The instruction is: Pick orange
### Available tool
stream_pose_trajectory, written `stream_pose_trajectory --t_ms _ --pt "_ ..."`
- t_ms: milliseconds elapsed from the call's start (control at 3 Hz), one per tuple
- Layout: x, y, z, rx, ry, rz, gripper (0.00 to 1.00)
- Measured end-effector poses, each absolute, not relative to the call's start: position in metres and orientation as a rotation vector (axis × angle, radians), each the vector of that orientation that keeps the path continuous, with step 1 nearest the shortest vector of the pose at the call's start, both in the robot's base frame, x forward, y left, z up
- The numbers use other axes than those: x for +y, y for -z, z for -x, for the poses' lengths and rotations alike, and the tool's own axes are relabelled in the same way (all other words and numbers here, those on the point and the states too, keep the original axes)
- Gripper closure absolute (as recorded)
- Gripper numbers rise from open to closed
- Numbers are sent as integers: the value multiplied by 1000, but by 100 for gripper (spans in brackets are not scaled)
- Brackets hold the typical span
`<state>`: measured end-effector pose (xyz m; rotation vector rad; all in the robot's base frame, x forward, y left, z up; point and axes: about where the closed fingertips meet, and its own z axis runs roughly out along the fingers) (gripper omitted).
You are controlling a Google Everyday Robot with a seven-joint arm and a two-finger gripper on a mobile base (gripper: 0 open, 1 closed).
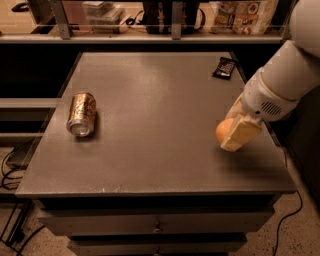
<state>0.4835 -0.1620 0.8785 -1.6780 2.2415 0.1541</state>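
The orange (223,128) is at the right side of the grey table (160,115), near its front right corner. My gripper (227,138) comes in from the right on the white arm (280,85) and is closed around the orange. Its cream near finger (241,133) covers the fruit's right half, and the far finger is hidden behind the fruit. The orange looks just clear of the tabletop, with a shadow under it.
A gold-orange drink can (81,114) lies on its side at the table's left. A small dark packet (225,67) lies at the back right. A shelf with bags and boxes (240,15) runs behind the table. Drawers (157,225) sit below the front edge.
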Motion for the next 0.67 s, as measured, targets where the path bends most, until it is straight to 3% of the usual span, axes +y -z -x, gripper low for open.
stream_pose_trajectory --t_ms 333,667 --pt "-157 -947 -503 2145 -69 1686 100" --pt "-155 -971 -510 2102 -44 1659 100"
